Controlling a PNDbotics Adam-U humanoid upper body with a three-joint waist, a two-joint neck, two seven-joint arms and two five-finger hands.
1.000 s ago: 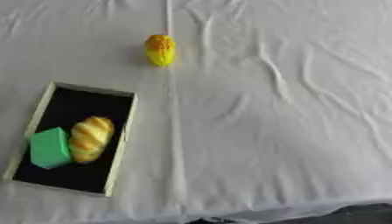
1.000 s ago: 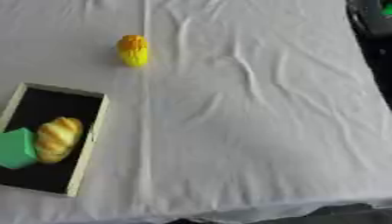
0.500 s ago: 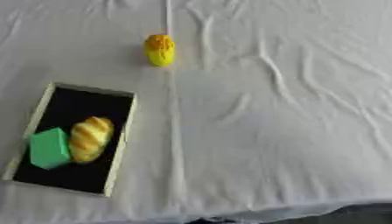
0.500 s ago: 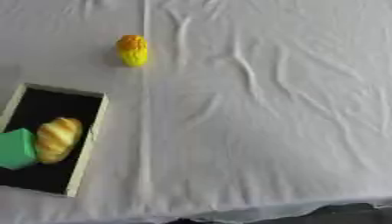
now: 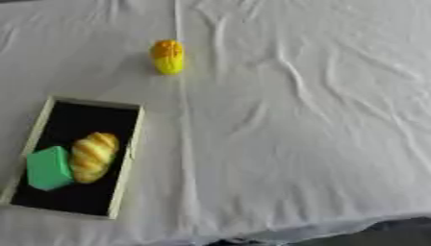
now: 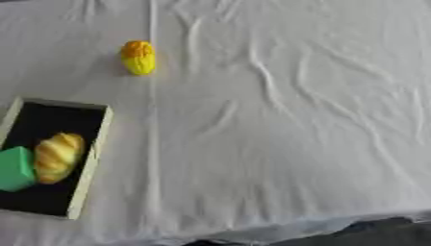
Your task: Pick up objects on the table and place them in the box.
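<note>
A small yellow and orange object (image 5: 168,56), shaped like a muffin, lies on the white cloth at the upper left of centre. At the lower left stands a shallow box (image 5: 132,139) with a pale rim and a black inside. In it lie a golden bread roll (image 5: 92,156) and a green block (image 5: 48,168), side by side and touching. Neither hand shows in either eye view.
The white tablecloth (image 5: 295,120) is wrinkled, with a long crease running down past the box's right side. The table's near edge (image 6: 353,223) runs along the bottom right, with dark floor below it.
The dark shape at the upper right corner of the right eye view one second ago is gone. The whole picture has shifted slightly; the objects have not moved.
</note>
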